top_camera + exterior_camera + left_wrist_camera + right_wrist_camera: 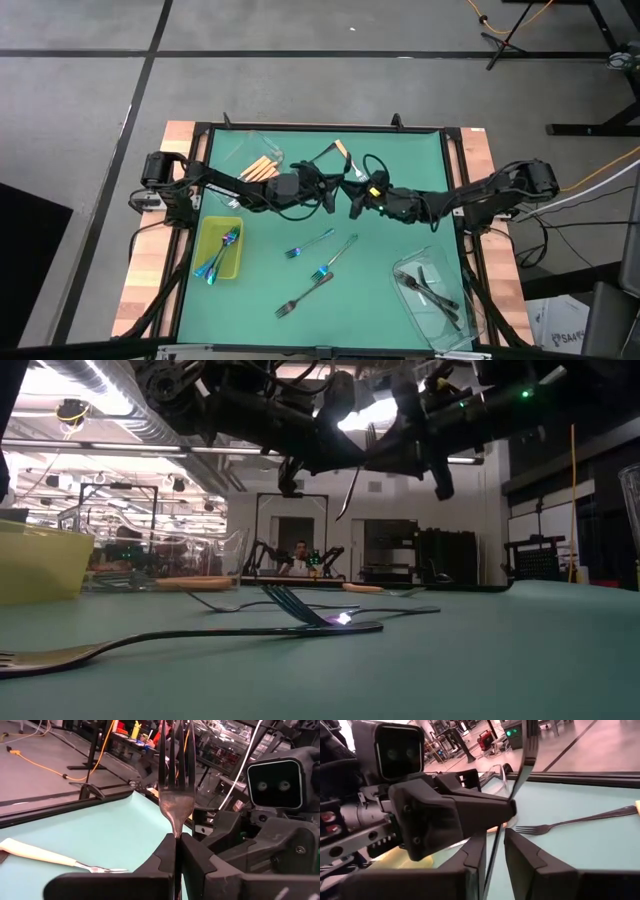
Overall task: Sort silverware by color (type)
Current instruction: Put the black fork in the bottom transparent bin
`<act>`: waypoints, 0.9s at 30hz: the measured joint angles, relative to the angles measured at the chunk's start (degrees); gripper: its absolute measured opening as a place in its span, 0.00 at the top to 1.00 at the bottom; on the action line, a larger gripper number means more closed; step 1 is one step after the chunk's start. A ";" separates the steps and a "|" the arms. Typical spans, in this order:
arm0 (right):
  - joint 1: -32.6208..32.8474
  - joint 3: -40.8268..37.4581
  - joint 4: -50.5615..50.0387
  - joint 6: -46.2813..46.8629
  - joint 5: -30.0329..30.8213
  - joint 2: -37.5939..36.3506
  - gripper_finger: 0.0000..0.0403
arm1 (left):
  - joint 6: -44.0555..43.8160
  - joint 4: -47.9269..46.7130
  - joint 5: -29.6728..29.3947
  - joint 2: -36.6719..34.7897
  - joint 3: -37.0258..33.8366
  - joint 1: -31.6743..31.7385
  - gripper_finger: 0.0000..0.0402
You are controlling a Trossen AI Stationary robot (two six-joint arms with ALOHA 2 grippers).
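We see two dark arms meet over the middle of the green worktop (400, 170), a little nearer its far edge; the left claw (176, 851) is pinched tight on a silver fork (176, 775), holding it by the neck with the prongs sticking out past the fingers; the right claw (495, 854) sits right against the left one, and its two fingers (527, 860) stand a little apart with the slim handle of that same fork running down between them; we cannot tell if those fingers press on the handle.

The rest of the silverware lies around them; orange-handled forks (262, 170) rest in a clear tub (243, 150) near the far left corner, and one more orange-handled fork (341, 149) lies loose by the far edge; shiny blue-green forks (220, 255) sit in the yellow-green tray (203, 243) by the left edge; dark forks (432, 290) lie in another clear tub (420, 318) near the front right corner.

Three forks lie loose on the worktop towards the front edge: a bluish fork (308, 244), a long grey fork (343, 250) with blue-tipped prongs (320, 272), and a dark fork (303, 295) closest to the front.
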 joint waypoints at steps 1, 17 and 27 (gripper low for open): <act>-0.09 0.22 -0.09 -0.02 -0.65 0.00 0.84 | 0.00 0.03 -0.11 0.00 0.00 0.01 0.98; 0.06 0.73 0.33 0.43 -2.69 1.56 0.84 | 0.03 -0.57 0.05 0.01 -0.09 0.00 0.98; 0.10 0.79 0.28 2.14 -3.86 4.46 0.85 | 0.09 -0.34 0.23 0.11 -0.15 0.00 0.98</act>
